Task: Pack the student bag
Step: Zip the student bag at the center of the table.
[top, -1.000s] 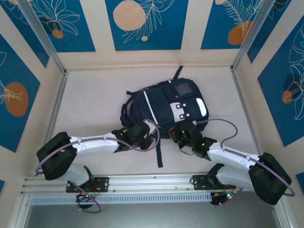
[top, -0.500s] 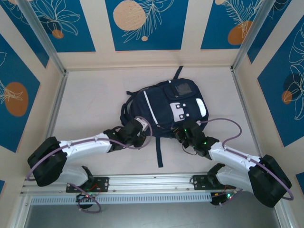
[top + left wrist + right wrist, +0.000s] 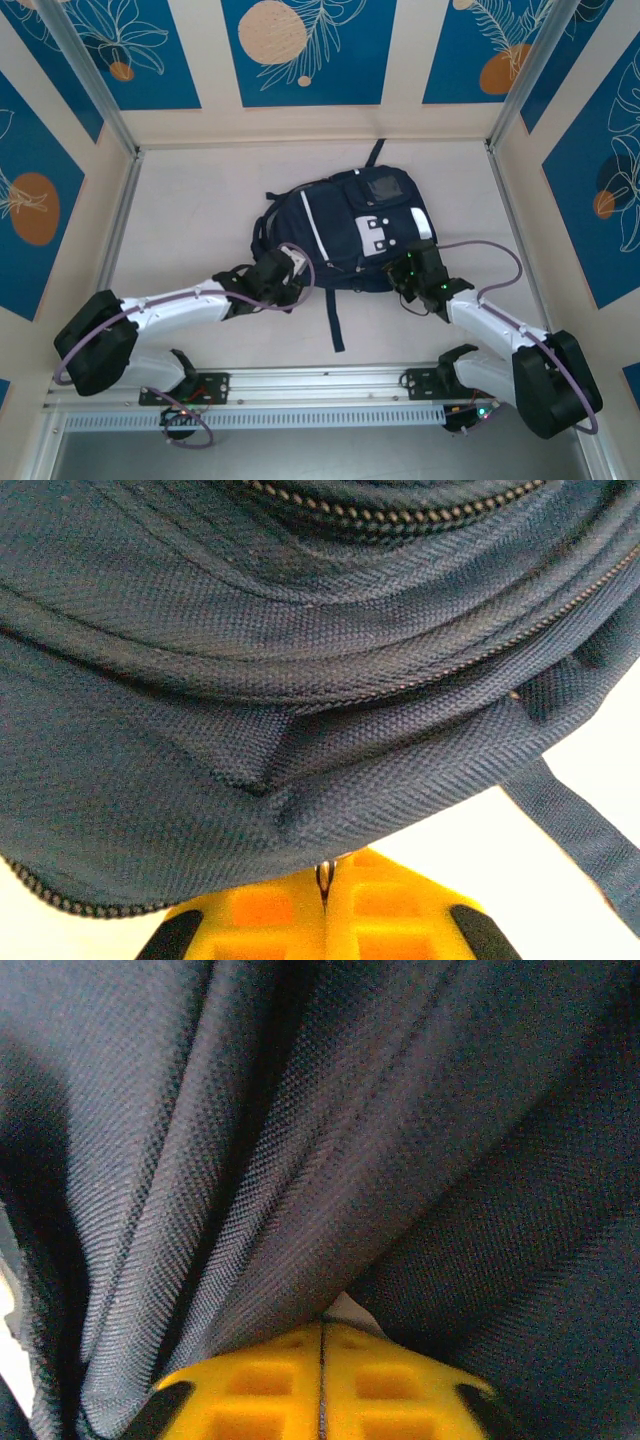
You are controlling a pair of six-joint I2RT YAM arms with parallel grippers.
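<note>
The student bag (image 3: pixel 350 222), dark navy with white patches, lies flat in the middle of the table. My left gripper (image 3: pixel 287 270) is at its near-left edge. In the left wrist view the yellow fingers (image 3: pixel 270 910) are shut, their tips (image 3: pixel 327 865) tucked under the bag's hem (image 3: pixel 300 810) with a thin sliver pinched between them. My right gripper (image 3: pixel 414 264) is on the bag's near-right corner. Its yellow fingers (image 3: pixel 390 1380) meet tip to tip (image 3: pixel 322 1322) on a fold of bag fabric (image 3: pixel 300 1160), a pale scrap showing at the tips.
A dark strap (image 3: pixel 335 318) trails from the bag toward the near rail (image 3: pixel 320 385); it also crosses the left wrist view's right side (image 3: pixel 575 825). Patterned walls (image 3: pixel 300 50) enclose the table on three sides. Bare tabletop (image 3: pixel 190 210) lies left of the bag.
My left arm drew back left and toward me along the bag's near edge. My right gripper moved right and away from me, up onto the bag's near-right corner.
</note>
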